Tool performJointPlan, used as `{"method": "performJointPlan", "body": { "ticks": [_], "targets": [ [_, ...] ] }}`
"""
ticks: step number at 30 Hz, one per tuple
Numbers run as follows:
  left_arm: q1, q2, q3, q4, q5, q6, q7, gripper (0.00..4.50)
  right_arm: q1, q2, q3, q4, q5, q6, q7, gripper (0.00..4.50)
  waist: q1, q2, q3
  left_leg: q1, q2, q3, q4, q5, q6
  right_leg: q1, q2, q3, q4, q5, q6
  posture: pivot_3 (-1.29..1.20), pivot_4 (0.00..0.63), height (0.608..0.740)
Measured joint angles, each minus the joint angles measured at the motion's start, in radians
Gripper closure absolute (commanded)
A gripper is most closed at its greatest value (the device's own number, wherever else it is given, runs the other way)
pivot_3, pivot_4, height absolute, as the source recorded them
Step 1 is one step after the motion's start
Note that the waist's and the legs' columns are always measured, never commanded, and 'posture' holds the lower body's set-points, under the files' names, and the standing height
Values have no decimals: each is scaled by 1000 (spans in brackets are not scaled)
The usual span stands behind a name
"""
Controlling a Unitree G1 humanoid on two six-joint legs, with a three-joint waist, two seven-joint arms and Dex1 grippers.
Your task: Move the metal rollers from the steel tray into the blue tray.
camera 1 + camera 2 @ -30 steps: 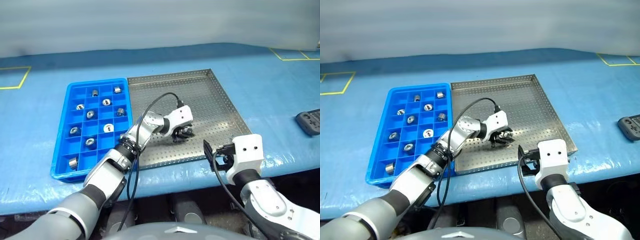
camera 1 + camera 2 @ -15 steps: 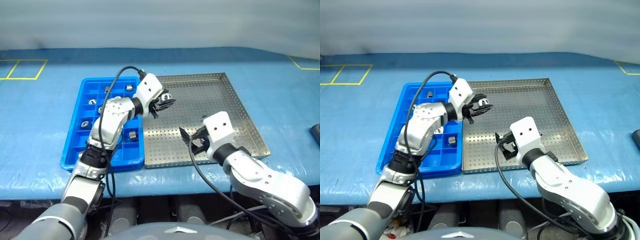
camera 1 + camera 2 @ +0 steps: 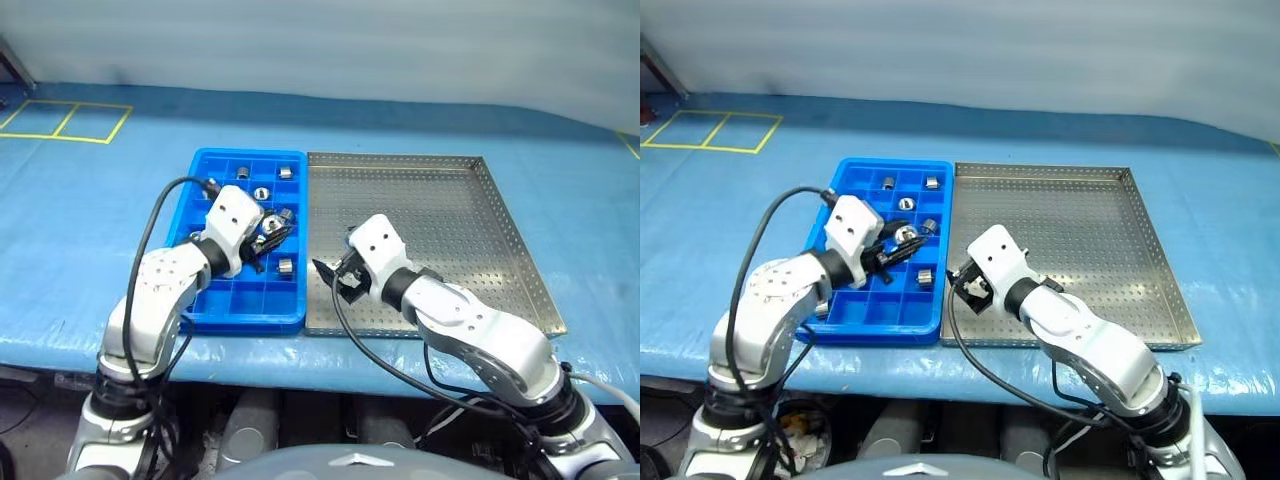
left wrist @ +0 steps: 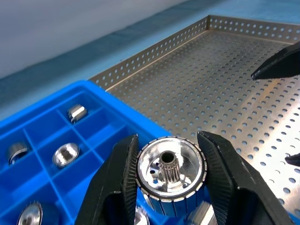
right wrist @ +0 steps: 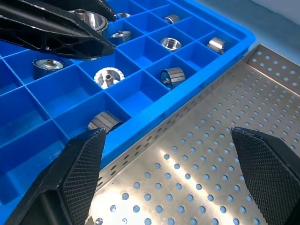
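You are holding a metal roller in the left gripper jaws, bore pointing wristward, over the blue tray, while right gripper jaws are gaping empty over the steel tray.

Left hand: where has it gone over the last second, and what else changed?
The left hand, shut on a metal roller, carried it from the steel tray across to above the blue tray. The right hand, open, came in over the steel tray's near left part. Trays and sorted rollers stayed put.
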Motion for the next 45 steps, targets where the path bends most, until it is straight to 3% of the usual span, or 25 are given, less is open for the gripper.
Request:
{"method": "performJointPlan", "body": {
  "ticks": [14,28,37,45],
  "targets": [
    [172,77,-3,-90,-61,58,38,2816,60,48,17,14,-102,-89,227,0,20,0,0,0,-1,-1,-2,0,0,-1,-6,-7,-1,-1,-2,312,150,740],
    [209,161,-38,-108,-114,129,39,2816,89,65,-5,13,-173,-100,292,0,21,0,0,-1,-1,-2,-3,-1,-1,-2,-7,-9,-1,-2,-3,298,150,740],
    [213,156,-26,-117,-170,108,37,18,93,81,-6,12,-199,-99,302,0,22,0,0,-1,-2,-2,-5,-1,-2,-2,-9,-10,-3,-2,-3,298,150,740],
    [182,92,28,-116,-228,38,42,18,107,83,-25,-5,-213,-86,320,0,25,0,0,-2,-2,-2,-5,-1,-2,-2,-9,-11,-2,-3,-4,298,150,740]
  ]
}}
